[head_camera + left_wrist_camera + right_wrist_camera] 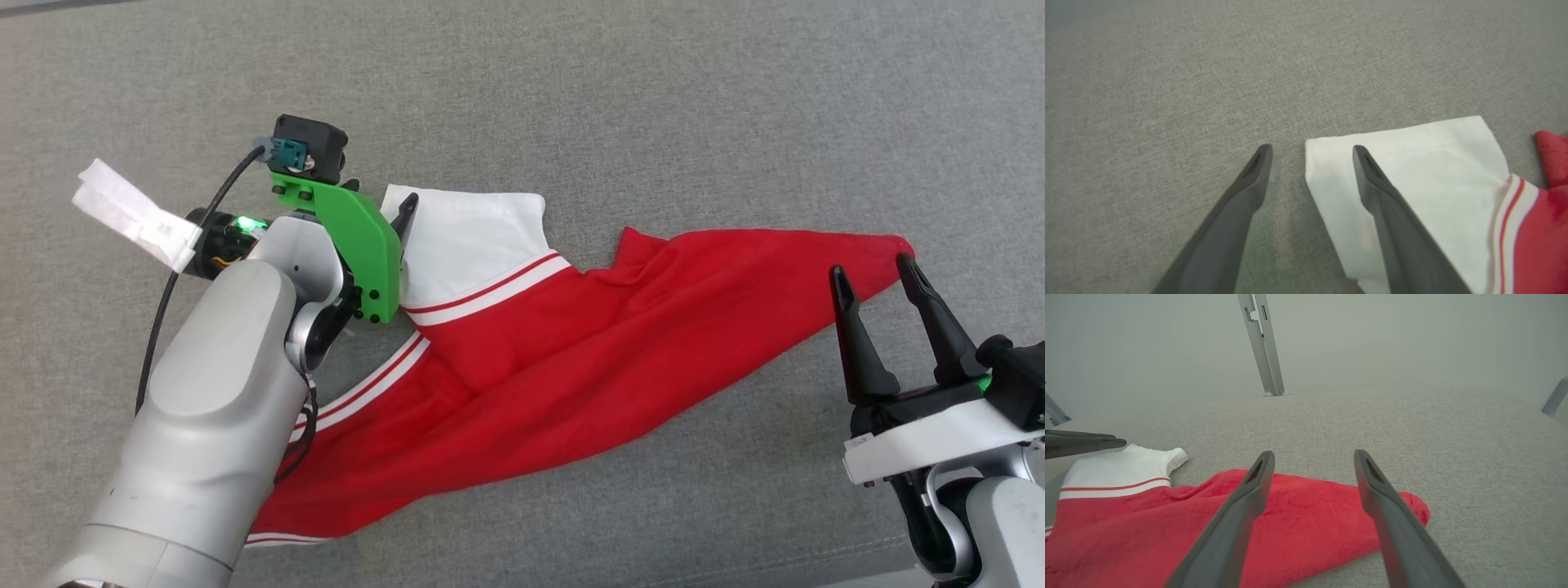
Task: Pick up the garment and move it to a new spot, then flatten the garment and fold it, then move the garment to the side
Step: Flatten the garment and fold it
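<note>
Lying crumpled on the grey fabric surface point(653, 98), the garment point(555, 351) looks ready for pickup. The left end effector point(1310, 153) straddles the white sleeve point(1433, 163) edge and the right end effector point(871, 269) hovers by the red tip point(865, 245), both with fingers apart. Next, each probably needs to lower and pinch cloth.

Grey fabric surface point(653, 98) w/ a metal post point(1263, 347) standing at its far edge, pale wall point(1412, 335) behind.
</note>
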Motion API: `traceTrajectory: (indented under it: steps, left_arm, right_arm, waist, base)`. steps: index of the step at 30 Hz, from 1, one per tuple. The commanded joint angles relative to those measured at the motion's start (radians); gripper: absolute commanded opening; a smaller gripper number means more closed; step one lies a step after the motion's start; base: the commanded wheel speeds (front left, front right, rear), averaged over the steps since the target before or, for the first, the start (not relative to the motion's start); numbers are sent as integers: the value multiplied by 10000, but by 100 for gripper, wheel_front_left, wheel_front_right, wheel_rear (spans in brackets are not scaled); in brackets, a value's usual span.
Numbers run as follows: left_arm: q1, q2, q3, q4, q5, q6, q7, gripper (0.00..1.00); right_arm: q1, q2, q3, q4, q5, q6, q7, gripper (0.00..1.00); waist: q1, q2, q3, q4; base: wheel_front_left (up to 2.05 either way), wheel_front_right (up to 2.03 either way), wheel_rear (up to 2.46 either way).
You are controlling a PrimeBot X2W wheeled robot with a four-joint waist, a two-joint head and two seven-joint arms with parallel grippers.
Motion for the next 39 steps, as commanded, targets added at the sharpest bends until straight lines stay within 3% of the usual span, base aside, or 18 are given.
traceTrajectory:
  steps: [1, 2, 3, 4, 5, 6, 7, 20, 30, 32, 33, 39]
  left_arm:
    - [-296, -60, -30, 300, -51, -64, 42, 100]
    - [-409, -107, -58, 598, -65, -104, 74, 100]
    - [-493, -127, -90, 808, -57, -131, 75, 85]
    - [-588, -154, -98, 1074, -87, -133, 64, 51]
    - [-654, -173, -96, 1262, -117, -149, 34, 34]
    - [-711, -203, -126, 1496, -140, -191, 60, 9]
    - [-713, -240, -174, 1667, -177, -221, 112, 0]
    - [-885, 26, -486, 2068, -142, -382, -833, 0]
    - [-525, 200, -510, 1571, -192, -311, -1334, 0]
    - [-428, 191, -477, 1437, -266, -309, -1426, 0]
    - [-352, 165, -435, 1362, -370, -318, -1483, 0]
    - [-49, 398, -249, 432, -293, -181, -2613, 0]
  right_arm:
    - [-160, -26, 13, 74, 100, -3, -76, 100]
    - [-183, -37, 34, 121, 119, -3, -110, 100]
    - [-206, -48, 52, 158, 127, -3, -124, 100]
    - [-215, -55, 67, 208, 128, -3, -140, 100]
    - [-223, -64, 84, 259, 159, -3, -156, 100]
    - [-269, -111, 105, 343, 207, -3, -177, 100]
    - [-312, -156, 97, 412, 228, -4, -180, 100]
    - [-1031, -904, -773, 2836, 785, -3, -451, 100]
    - [-2560, -1298, 351, 5132, 1769, -3, -530, 100]
    - [-2793, -1396, 681, 5557, 2016, -3, -525, 28]
    - [-2876, -1424, 837, 5732, 2191, -3, -572, 0]
    - [-3129, -1959, 1255, 5915, 2403, -7, -1035, 0]
  waist:
    - [0, 0, 244, -236]
    - [0, 0, 269, -254]
    - [0, 0, 289, -271]
    - [0, 0, 302, -286]
    - [0, 0, 313, -301]
    - [0, 0, 317, -321]
    - [0, 0, 319, -333]
    - [0, 0, 542, -199]
    - [0, 0, 714, 26]
    - [0, 0, 674, 75]
    - [0, 0, 639, 104]
    - [0, 0, 237, 200]
  base:
    - [0, 0, 0]
    - [0, 0, 0]
    - [0, 0, 0]
    - [0, 0, 0]
    - [0, 0, 0]
    - [0, 0, 0]
    - [0, 0, 0]
    - [0, 0, 0]
    - [0, 0, 0]
    - [0, 0, 0]
    - [0, 0, 0]
    - [0, 0, 0]
